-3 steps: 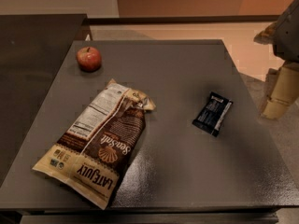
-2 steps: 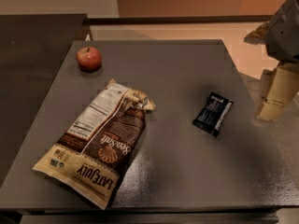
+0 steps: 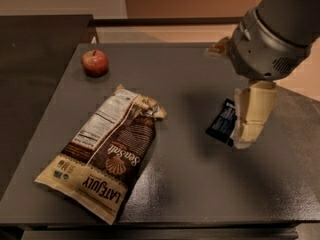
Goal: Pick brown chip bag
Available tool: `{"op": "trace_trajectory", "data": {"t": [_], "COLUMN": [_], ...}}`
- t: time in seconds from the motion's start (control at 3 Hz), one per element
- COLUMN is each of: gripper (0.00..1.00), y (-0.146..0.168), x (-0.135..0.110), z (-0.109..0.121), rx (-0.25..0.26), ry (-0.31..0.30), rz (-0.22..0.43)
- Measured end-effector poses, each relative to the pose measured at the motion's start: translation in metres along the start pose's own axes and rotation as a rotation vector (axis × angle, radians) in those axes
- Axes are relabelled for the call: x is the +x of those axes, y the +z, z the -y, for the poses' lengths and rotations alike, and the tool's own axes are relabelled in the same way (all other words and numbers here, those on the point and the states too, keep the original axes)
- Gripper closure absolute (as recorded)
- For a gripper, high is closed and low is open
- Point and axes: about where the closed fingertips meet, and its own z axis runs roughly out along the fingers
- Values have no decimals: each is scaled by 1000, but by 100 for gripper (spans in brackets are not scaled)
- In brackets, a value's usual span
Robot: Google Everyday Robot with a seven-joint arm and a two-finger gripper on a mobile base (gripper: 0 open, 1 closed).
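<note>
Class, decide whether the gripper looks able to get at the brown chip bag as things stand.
Probably yes. The gripper hangs by the small dark packet; the brown chip bag lies flat and uncovered further along the table, with nothing between them.

The chip bag (image 3: 107,156) lies flat on the table (image 3: 190,184), toward its near left. Behind the bag sits the apple (image 3: 95,63). Well right of the bag lies the snack packet (image 3: 221,124). Farther right of the bag, the gripper (image 3: 250,116) hangs, overlapping the packet's right edge.
</note>
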Motion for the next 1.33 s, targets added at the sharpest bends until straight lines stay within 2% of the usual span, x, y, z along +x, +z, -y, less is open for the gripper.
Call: {"op": "trace_trajectory", "data": {"t": [0.67,1.33], "gripper": [0,0], "y": [31,54], "x": [-84,-159], "z": [-26,-65], "rx": [-71,-104], "ry": [-339,-616], "rz": [57,97]}}
